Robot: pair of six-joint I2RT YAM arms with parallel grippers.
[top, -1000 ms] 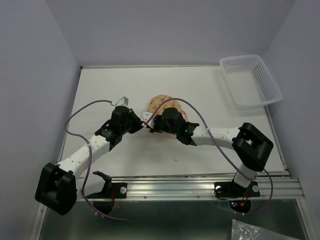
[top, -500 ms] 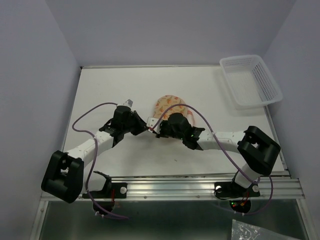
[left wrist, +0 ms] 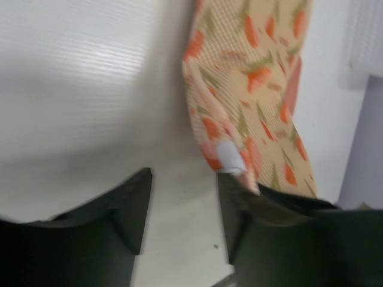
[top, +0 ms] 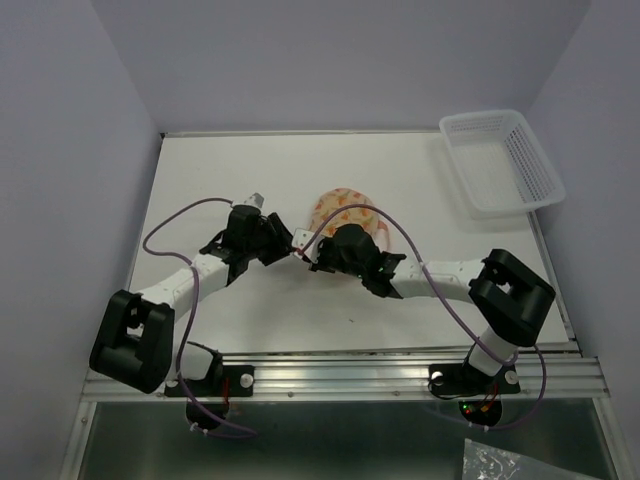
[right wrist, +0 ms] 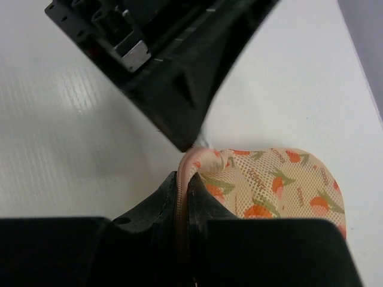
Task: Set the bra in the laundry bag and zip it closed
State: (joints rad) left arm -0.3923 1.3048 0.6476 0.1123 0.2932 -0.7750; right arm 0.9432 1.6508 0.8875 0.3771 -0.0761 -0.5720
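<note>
Cream-peach clamshell fabric laundry bag (top: 340, 206) with orange print and pink edging lies mid-table on the white table (top: 250, 170), well apart from the white plastic lattice basket (top: 546, 172) at the far right corner. The mustard-yellow soft fabric bra shows in none of the 3 views, so it is probably inside the bag, but that can't be confirmed. Right gripper (right wrist: 184, 179) is clenched on the bag's pink edging at its near end, the seam pinched between its 2 fingers. Left gripper (left wrist: 182, 200) is just beside it: jaws parted, bare table between them, grasping nothing, its right finger against the bag's edge near a small pale tag (left wrist: 229, 156), possibly the zip pull. Can't tell how far the zip is closed. Likely step is zipping, with 1 arm anchoring and the other working the pull. Risks: the left jaws could close on table or on fabric and miss the tag, which sits outside the gap; the right pinch is on a thin seam and may slip under pull; the light bag could slide or bunch on the smooth table; the 2 grippers sit almost touching, so a small move could knock them together; a stray strap could jam the zip
</note>
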